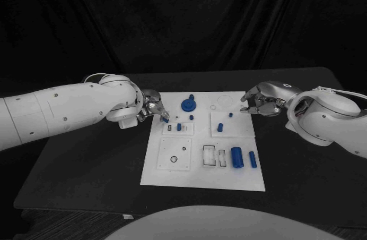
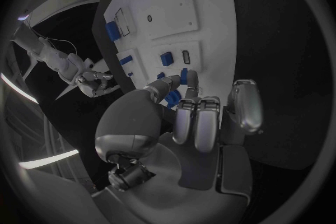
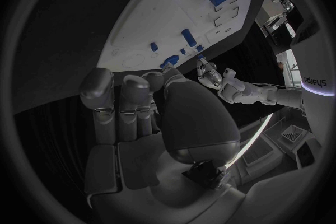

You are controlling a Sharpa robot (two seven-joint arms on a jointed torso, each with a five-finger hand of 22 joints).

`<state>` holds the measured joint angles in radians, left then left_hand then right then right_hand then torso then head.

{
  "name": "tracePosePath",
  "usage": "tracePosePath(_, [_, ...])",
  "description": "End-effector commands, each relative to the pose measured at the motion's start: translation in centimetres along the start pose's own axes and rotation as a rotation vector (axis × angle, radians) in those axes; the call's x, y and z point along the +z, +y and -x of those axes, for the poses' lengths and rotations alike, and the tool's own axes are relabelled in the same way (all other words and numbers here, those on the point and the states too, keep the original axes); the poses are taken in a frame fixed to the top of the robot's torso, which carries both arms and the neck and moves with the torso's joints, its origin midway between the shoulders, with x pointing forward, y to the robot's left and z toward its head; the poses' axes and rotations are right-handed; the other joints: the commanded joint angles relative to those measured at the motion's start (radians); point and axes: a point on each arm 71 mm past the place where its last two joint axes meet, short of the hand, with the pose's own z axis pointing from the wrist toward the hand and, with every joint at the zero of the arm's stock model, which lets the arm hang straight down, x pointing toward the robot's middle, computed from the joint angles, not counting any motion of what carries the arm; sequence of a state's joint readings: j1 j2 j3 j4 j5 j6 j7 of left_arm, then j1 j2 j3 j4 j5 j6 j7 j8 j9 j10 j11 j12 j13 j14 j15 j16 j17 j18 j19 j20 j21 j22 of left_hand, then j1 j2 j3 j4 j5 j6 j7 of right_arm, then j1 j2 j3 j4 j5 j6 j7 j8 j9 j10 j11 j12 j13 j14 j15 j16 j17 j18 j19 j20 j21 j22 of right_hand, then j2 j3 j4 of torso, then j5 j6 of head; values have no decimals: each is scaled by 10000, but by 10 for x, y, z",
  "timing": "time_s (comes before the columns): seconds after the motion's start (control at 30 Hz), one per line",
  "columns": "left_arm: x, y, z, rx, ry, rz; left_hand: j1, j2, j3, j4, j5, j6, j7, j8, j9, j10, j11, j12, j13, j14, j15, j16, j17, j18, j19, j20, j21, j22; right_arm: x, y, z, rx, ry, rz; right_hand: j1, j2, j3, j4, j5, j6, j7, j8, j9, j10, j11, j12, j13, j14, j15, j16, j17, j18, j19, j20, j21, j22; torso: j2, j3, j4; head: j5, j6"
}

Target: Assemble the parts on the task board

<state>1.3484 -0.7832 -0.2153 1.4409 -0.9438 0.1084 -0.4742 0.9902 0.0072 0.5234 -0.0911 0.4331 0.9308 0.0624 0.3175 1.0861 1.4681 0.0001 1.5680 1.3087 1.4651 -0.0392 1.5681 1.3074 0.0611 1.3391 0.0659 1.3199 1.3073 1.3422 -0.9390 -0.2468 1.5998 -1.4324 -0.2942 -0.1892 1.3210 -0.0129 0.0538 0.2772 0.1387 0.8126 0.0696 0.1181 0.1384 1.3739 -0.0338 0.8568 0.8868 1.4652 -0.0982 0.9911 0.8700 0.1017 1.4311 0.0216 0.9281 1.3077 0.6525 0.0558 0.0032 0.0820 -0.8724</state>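
the task board [image 1: 172, 177] is a flat, matte white rectangular plate lying in the middle of the black table [image 1: 92, 165], with raised square sub-plates and dark-outlined rectangular and round cut-outs in it. in its near right part a fat blue cylinder [image 1: 237, 157] lies on its side just beside a thinner blue rod [image 1: 252, 159]. farther back, a short blue peg [image 1: 219, 127] and a smaller blue stud [image 1: 230, 114] stand on the right square plate, and a round-headed blue piece [image 1: 188, 103] sits near the far edge. another small blue peg [image 1: 179, 127] stands on the small rectangular plate behind the left square plate.

the only writing that shows is on the white arm in the right wrist view; it is too distorted to read with confidence.

the left hand [image 1: 151, 108], silver and smooth-cased with dark padded tips, is over the board's far left corner. its thumb and one finger are closed on a small blue part [image 1: 165, 120], which the left wrist view shows pinched at the fingertips [image 2: 183, 76] just above the board; the other fingers are curled beside them.

the right hand [image 1: 259, 103] is off the board's far right edge, fingers curled inward with nothing visible in them.
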Motion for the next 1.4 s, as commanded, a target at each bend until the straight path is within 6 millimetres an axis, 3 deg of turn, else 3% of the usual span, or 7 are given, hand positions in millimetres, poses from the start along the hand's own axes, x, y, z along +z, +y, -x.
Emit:
tracePosePath(0.03, [2,0,-1,-97,-83,28,-100,9,590,-518,-6,20,-41,49,17,1027,-75,28,2621,1057,-77,27,2634,130,60,16,22,1414,-1,0,-1,8,-26,19,30,103,-52,-7,48,62,1,34,-12,-22,35,-62,-6,78,88,-33,-8,24,-77,22,-36,1243,21,-12,-47,31,-3])
tracePosePath(0.33, [5,-2,-7,-84,42,-39,-134,32,628,-514,15,26,-42,56,28,1027,-79,28,2621,1057,-81,27,2634,128,71,12,27,1421,-1,1,-2,12,13,35,32,108,-52,-7,48,65,0,35,-14,-26,35,-82,-25,73,89,-62,-42,27,-82,22,-58,1239,31,-19,6,32,-3])
tracePosePath(0.5, [7,-3,-12,-82,141,-77,-138,35,634,-514,18,27,-42,57,30,1027,-80,28,2621,1057,-81,27,2634,134,51,11,4,1411,0,1,-2,14,23,37,35,111,-52,-8,49,68,-1,36,-16,-25,35,-87,-29,71,89,-69,-51,29,-85,22,-72,1236,28,-17,-18,72,-3])
tracePosePath(1.4, [10,4,-27,-132,491,-32,-177,56,698,-530,46,35,-43,69,49,1027,-81,28,2621,1057,-84,27,2634,156,-15,6,-78,1378,-1,-2,-6,13,143,-51,45,117,-52,-13,52,73,0,37,-21,-25,35,-105,-46,65,89,-88,-73,31,-88,23,-87,1233,-2,-3,-10,99,-3])
